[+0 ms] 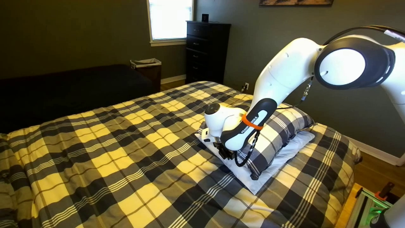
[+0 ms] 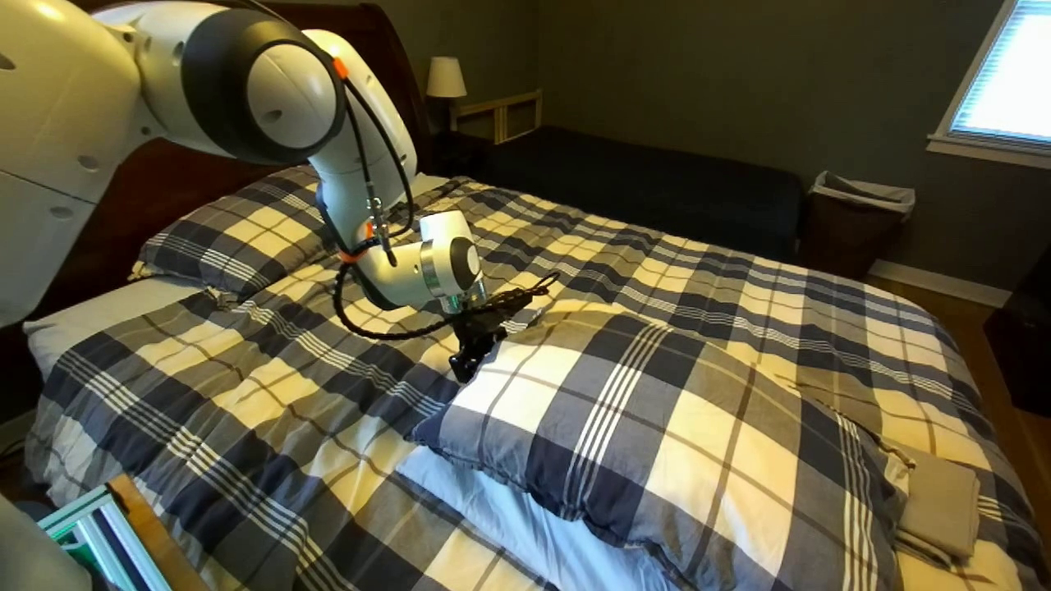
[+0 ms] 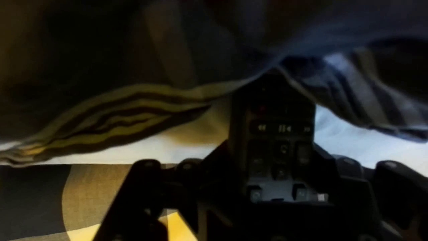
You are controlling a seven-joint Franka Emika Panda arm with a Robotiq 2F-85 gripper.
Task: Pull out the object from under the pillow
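The object is a dark remote control (image 3: 281, 134) with pale button marks, seen in the wrist view. Its far end goes under the edge of the plaid pillow (image 3: 200, 43). My gripper (image 3: 271, 155) has a finger on each long side of the remote and is closing on it. The remote is hidden in both exterior views. The navy, grey and white pillow (image 1: 278, 136) (image 2: 649, 427) lies on a flat pale-blue pad (image 1: 253, 186) (image 2: 509, 509). My gripper (image 1: 226, 155) (image 2: 466, 365) is low at the pillow's edge in both exterior views.
The bed has a yellow-and-black plaid bedcover (image 1: 104, 161). A second plaid pillow (image 2: 254, 230) is by the headboard. Folded grey-brown cloth (image 2: 940, 509) lies beyond the pillow's far end. A dark dresser (image 1: 205, 50) and a hamper (image 1: 147, 68) stand past the bed.
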